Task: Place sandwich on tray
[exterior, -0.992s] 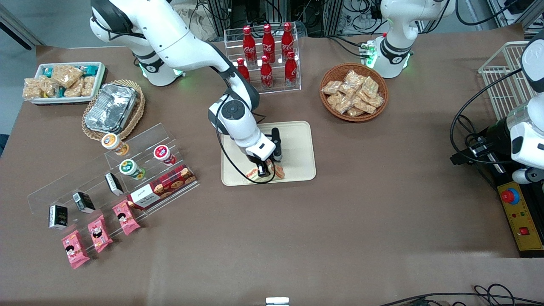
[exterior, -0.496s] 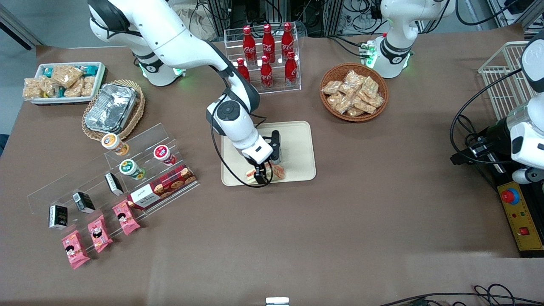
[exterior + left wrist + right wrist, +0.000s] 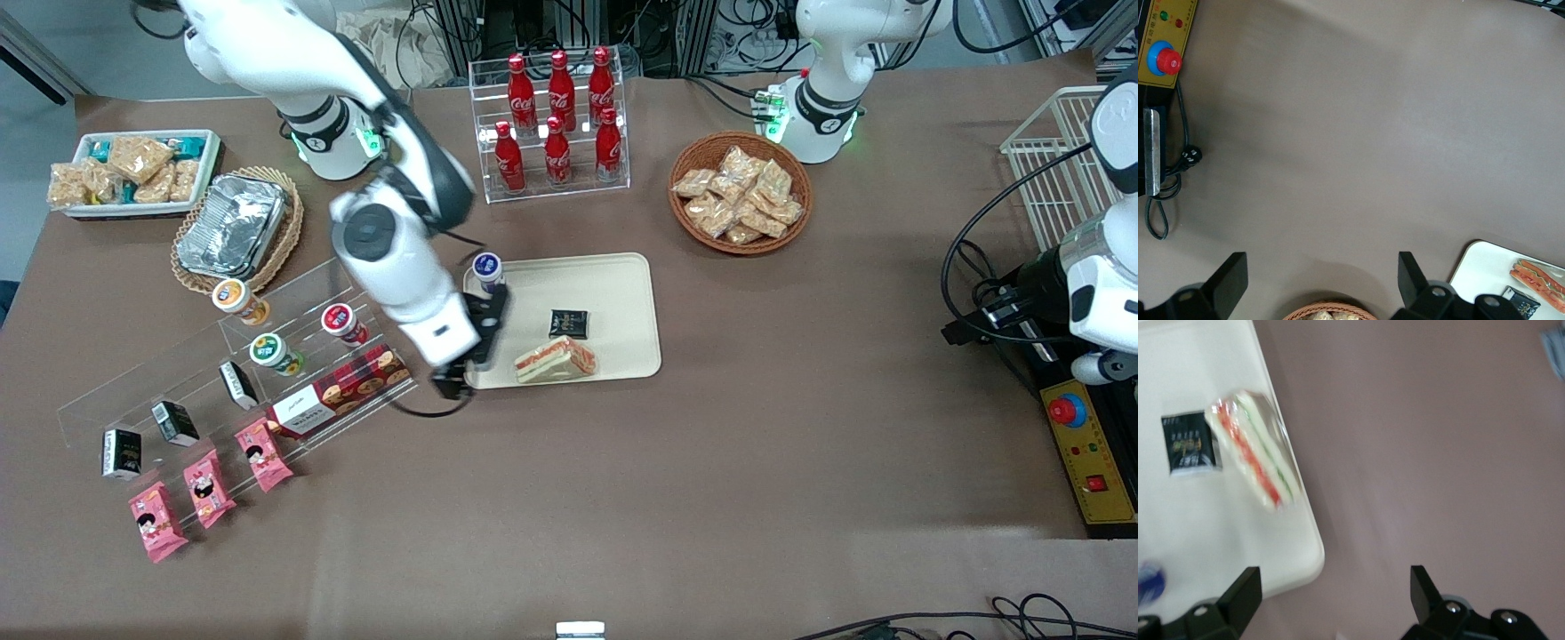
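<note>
Seen whole only from the front camera: brown worktop (image 3: 622, 471), flat cream-beige rectangular plastic tray (image 3: 622, 302) with rounded corners near its middle, and the right arm's black two-finger end effector (image 3: 471, 351) raised over the tray's edge toward the working arm's end of the worktop. Shown by the right wrist camera alone: the gap between the two black fingertips (image 3: 1245, 590), wide and bare, with only tray corner and worktop beneath. So: end effector spread apart, gripping nothing, touching nothing, clear of the sandwich.

Clear-wrapped triangular sandwich wedge (image 3: 556, 359) of pale bread lying flat on the tray, along the rim nearest the front camera, just beside the end effector but apart from it. Long axis running roughly along that near rim, slightly tilted; layered edge with red-orange and green filling stripes facing up and toward the front camera. In the right wrist view (image 3: 1258, 457) the stripes plainly readable, running the length of the wedge.

Small black square packet (image 3: 569, 324) on the tray just beside the sandwich, farther from the front camera. Blue-lidded round cup (image 3: 487, 268) at the tray corner farther back, partly hidden by the arm. From the parked arm's wrist, only a tray corner (image 3: 1475, 267), one end of the sandwich and the packet visible.
</note>
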### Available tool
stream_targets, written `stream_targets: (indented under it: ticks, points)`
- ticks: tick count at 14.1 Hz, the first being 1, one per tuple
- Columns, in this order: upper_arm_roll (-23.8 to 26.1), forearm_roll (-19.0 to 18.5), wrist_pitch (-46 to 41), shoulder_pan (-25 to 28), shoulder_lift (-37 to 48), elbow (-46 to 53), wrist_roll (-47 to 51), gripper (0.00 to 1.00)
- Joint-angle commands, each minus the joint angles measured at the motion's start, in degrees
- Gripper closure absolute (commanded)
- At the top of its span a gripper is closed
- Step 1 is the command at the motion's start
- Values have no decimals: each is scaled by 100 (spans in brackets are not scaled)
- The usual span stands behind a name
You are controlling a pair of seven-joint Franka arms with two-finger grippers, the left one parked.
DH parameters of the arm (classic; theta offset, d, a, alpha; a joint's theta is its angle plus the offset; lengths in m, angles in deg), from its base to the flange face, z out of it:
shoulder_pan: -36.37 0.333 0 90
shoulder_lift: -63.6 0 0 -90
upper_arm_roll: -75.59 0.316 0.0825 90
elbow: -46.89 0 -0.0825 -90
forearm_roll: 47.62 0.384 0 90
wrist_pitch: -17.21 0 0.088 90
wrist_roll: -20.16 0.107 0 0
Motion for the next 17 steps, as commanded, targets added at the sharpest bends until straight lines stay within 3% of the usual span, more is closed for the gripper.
stream_targets:
  ticks: [1,5,7,8,12,15,17]
  points:
    - [68,131,-797,-644,759,-258,139,1]
    - [-2,53,-2072,-1349,1690,-249,638,1]
    - [-11,-507,-2337,-1630,1858,-162,693,1]
    - [-38,-588,-2460,-1693,1972,-161,736,1]
    - [-1090,-633,-2679,-1807,2184,-39,886,1]
    - [-1557,-633,-3136,-1825,2193,216,939,1]
    - [-1699,-642,-3487,-1825,2193,243,1724,1]
